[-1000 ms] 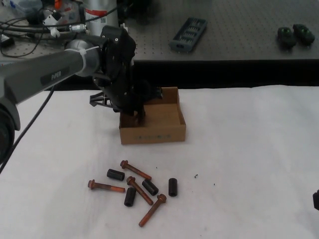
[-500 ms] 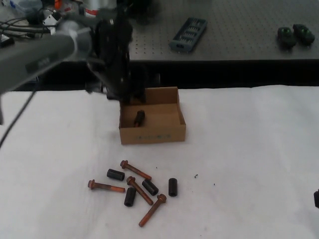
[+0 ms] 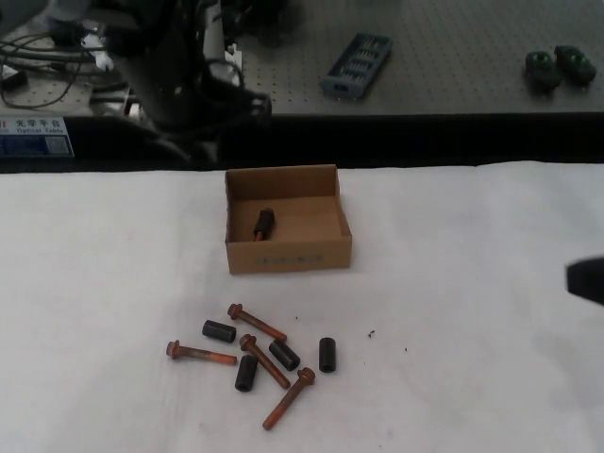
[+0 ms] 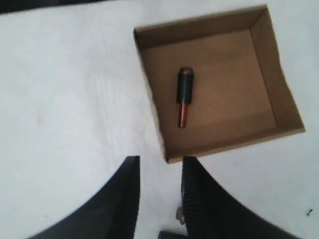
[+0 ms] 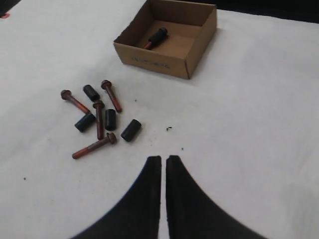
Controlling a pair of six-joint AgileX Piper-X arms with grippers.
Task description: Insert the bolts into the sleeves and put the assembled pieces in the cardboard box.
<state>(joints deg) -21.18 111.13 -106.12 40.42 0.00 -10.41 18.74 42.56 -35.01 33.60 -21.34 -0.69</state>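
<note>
The cardboard box [image 3: 287, 253] stands on the white cloth, and one assembled piece [image 3: 265, 223], a bolt in a black sleeve, lies inside it. My left gripper [image 4: 160, 164] is open and empty, high above the cloth beside the box [image 4: 154, 119], looking down on the piece [image 4: 184, 92]. The left arm [image 3: 175, 71] is a blur behind the box at the back left. Several rusty bolts [image 5: 98, 119] and black sleeves [image 5: 130, 130] lie loose in a cluster [image 3: 255, 354] in front of the box. My right gripper [image 5: 163, 159] is shut and empty, above bare cloth to the right of the cluster.
Behind the cloth runs a dark perforated bench with a grey-blue rack [image 3: 357, 61], two dark green items [image 3: 559, 66] and cables [image 3: 38, 47] at the back left. Bare white cloth [image 3: 472, 283] spreads to the right of the box.
The left gripper let go of the assembled piece in the box, then rose and drew back to the left. A dark piece of the right arm has entered at the right edge.
</note>
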